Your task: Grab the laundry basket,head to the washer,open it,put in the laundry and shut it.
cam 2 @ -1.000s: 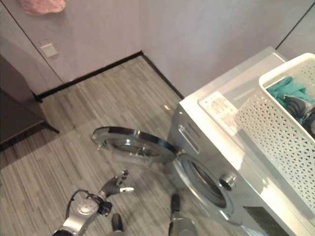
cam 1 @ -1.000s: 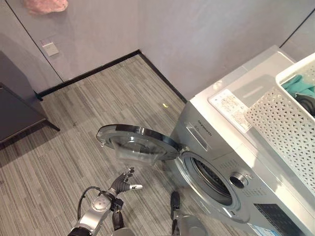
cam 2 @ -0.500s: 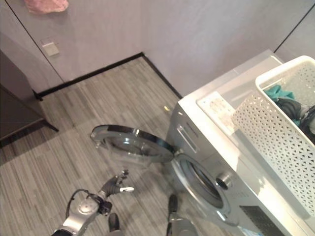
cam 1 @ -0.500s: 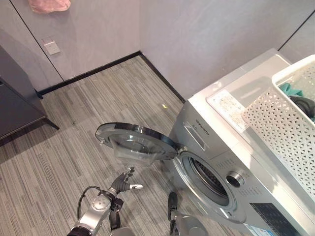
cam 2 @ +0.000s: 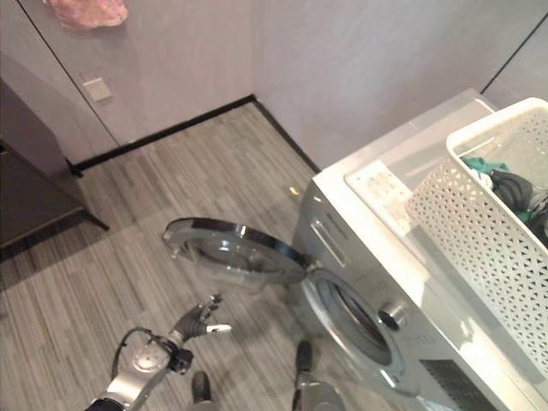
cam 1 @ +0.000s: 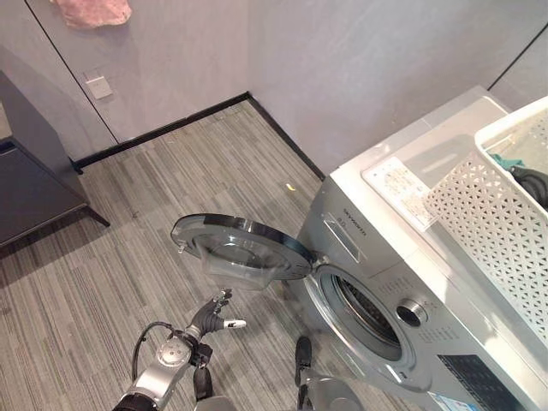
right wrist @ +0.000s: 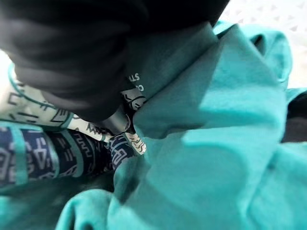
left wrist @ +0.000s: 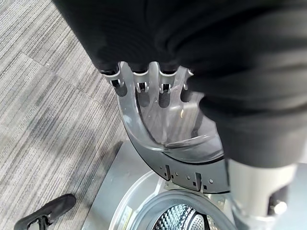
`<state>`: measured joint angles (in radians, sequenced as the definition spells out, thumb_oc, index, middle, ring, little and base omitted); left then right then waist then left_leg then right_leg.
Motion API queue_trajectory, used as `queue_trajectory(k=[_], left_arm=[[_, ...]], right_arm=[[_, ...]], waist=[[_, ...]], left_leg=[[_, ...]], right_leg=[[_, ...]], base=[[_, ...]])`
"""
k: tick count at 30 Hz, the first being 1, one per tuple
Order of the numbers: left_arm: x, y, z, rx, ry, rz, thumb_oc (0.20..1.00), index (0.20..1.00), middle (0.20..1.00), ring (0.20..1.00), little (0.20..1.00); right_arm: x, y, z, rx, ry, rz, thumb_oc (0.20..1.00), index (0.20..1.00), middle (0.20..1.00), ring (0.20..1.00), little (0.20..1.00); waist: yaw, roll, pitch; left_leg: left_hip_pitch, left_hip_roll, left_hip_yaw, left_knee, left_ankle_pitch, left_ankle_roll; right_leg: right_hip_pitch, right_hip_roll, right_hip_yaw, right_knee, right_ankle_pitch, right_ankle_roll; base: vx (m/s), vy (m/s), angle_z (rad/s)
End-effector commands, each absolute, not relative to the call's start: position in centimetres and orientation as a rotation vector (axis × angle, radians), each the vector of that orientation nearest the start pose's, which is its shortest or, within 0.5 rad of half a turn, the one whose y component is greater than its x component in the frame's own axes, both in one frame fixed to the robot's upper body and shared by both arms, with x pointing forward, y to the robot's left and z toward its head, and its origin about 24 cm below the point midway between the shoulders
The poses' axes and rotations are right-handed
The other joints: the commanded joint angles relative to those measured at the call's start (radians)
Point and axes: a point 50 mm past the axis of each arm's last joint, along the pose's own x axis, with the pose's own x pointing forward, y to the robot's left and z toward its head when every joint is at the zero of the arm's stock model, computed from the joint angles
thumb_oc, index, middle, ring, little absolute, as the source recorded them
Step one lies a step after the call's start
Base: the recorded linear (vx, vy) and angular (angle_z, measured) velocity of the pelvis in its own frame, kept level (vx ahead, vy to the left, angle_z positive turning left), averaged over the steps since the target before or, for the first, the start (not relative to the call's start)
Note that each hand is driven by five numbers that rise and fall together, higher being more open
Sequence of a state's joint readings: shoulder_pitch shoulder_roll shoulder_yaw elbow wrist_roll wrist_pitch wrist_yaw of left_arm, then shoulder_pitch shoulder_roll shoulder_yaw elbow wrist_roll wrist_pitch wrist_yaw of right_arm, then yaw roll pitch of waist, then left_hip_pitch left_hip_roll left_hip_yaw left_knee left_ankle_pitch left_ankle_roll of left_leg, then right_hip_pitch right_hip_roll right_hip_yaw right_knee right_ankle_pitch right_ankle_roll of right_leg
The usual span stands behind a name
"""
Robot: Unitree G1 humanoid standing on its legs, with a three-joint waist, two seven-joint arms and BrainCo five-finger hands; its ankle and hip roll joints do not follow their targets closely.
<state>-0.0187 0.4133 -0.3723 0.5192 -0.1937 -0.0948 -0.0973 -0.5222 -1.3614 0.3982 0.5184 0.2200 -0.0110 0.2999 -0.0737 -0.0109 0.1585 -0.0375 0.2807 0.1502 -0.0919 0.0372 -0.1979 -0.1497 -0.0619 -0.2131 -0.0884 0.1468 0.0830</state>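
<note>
Washer door [cam 1: 241, 248] stays open; left hand [cam 1: 211, 319], fingers apart, still hangs below. Right hand [right wrist: 81, 57] buried in basket's teal laundry [right wrist: 206, 139], fingers hidden, can't tell: loading begins.

silver washer [cam 1: 385, 257], white perforated basket [cam 1: 492, 214], teal, perhaps patterned, laundry [right wrist: 216, 143]

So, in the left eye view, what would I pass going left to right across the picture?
Dark cabinet → robot's left hand → open round glass washer door → silver washing machine → white perforated plastic laundry basket.
</note>
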Motion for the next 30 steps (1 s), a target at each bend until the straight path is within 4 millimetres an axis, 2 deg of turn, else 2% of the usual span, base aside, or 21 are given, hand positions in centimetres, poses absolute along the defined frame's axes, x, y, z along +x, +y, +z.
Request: queue_trajectory(k=[1, 2, 4, 10, 22, 23, 24, 25, 26, 30], left_arm=[[23.4, 18.2, -4.2, 0.298, 0.36, -0.345, 1.0, 1.0, 1.0, 1.0, 1.0], [23.1, 18.8, -4.5, 0.287, 0.379, -0.324, 1.0, 1.0, 1.0, 1.0, 1.0], [23.0, 18.9, -4.5, 0.284, 0.38, -0.32, 1.0, 1.0, 1.0, 1.0, 1.0], [22.3, 19.9, -5.0, 0.274, 0.412, -0.293, 1.0, 1.0, 1.0, 1.0, 1.0], [21.6, 20.3, -5.5, 0.292, 0.44, -0.286, 1.0, 1.0, 1.0, 1.0, 1.0], [21.7, 20.2, -5.5, 0.301, 0.441, -0.286, 1.0, 1.0, 1.0, 1.0, 1.0], [21.7, 20.2, -5.5, 0.3, 0.441, -0.285, 1.0, 1.0, 1.0, 1.0, 1.0], [21.8, 20.3, -5.4, 0.306, 0.438, -0.282, 1.0, 1.0, 1.0, 1.0, 1.0], [21.8, 20.3, -5.4, 0.304, 0.437, -0.279, 1.0, 1.0, 1.0, 1.0, 1.0], [22.3, 20.2, -5.1, 0.325, 0.425, -0.279, 1.0, 1.0, 1.0, 1.0, 1.0]], right_arm=[[29.2, -38.1, 18.0, -1.065, 0.323, -0.006, 0.2, 0.2, 0.2, 0.2, 0.2], [28.5, -38.6, 21.0, -1.024, 0.162, -0.133, 0.2, 0.2, 0.2, 0.2, 0.2], [28.1, -38.7, 21.7, -1.012, 0.126, -0.159, 0.2, 0.2, 0.2, 0.2, 0.2], [25.9, -39.6, 26.7, -1.009, -0.125, -0.376, 0.2, 0.2, 0.2, 0.2, 0.2], [24.9, -38.4, 31.3, -0.984, -0.408, -0.544, 0.2, 0.2, 0.2, 0.2, 0.2], [24.8, -38.1, 32.5, -0.983, -0.469, -0.584, 0.2, 0.2, 0.2, 0.2, 0.2], [24.8, -38.0, 32.5, -0.984, -0.47, -0.584, 0.2, 0.2, 0.2, 0.2, 0.2], [24.4, -37.8, 34.1, -0.989, -0.532, -0.637, 0.2, 0.2, 0.2, 0.2, 0.2], [24.5, -37.7, 34.1, -0.989, -0.535, -0.636, 0.2, 0.2, 0.2, 0.2, 0.2], [24.1, -37.3, 37.0, -0.974, -0.658, -0.765, 0.2, 0.2, 0.2, 0.2, 0.2]], waist=[[-0.012, -0.005, 0.039], [-0.024, -0.009, 0.023], [-0.025, -0.01, 0.019], [-0.031, -0.016, -0.016], [-0.027, -0.018, -0.059], [-0.024, -0.018, -0.064], [-0.025, -0.018, -0.063], [-0.022, -0.019, -0.07], [-0.023, -0.019, -0.068], [-0.017, -0.022, -0.081]], left_leg=[[0.024, 0.029, 0.007, 0.005, 0.053, 0.017], [0.045, 0.024, 0.014, 0.005, 0.026, 0.025], [0.051, 0.023, 0.016, 0.005, 0.02, 0.027], [0.083, 0.015, 0.016, 0.005, -0.02, 0.038], [0.137, 0.008, 0.029, 0.005, -0.05, 0.05], [0.142, 0.007, 0.028, 0.005, -0.053, 0.052], [0.143, 0.006, 0.029, 0.005, -0.053, 0.052], [0.149, 0.004, 0.03, 0.005, -0.057, 0.055], [0.151, 0.003, 0.031, 0.005, -0.058, 0.055], [0.165, -0.004, 0.03, 0.005, -0.068, 0.062]], right_leg=[[0.014, -0.056, 0.05, 0.001, -0.107, 0.043], [0.033, -0.062, 0.053, 0.001, -0.108, 0.047], [0.039, -0.063, 0.052, 0.001, -0.11, 0.048], [0.075, -0.071, 0.052, 0.001, -0.12, 0.052], [0.112, -0.068, 0.071, 0.001, -0.131, 0.053], [0.116, -0.068, 0.072, 0.001, -0.131, 0.054], [0.116, -0.068, 0.073, 0.001, -0.131, 0.054], [0.121, -0.069, 0.074, 0.001, -0.131, 0.054], [0.122, -0.069, 0.075, 0.001, -0.131, 0.054], [0.135, -0.076, 0.078, 0.001, -0.128, 0.056]], base=[[0.03, 0.055, 0.04], [0.03, 0.051, 0.03], [0.02, 0.024, 0.02], [0.0, 0.006, 0.0], [0.0, 0.001, 0.0], [0.0, 0.012, -0.04], [0.01, 0.031, -0.05], [0.0, 0.022, -0.07], [0.0, 0.033, -0.09], [0.0, 0.039, -0.07]])
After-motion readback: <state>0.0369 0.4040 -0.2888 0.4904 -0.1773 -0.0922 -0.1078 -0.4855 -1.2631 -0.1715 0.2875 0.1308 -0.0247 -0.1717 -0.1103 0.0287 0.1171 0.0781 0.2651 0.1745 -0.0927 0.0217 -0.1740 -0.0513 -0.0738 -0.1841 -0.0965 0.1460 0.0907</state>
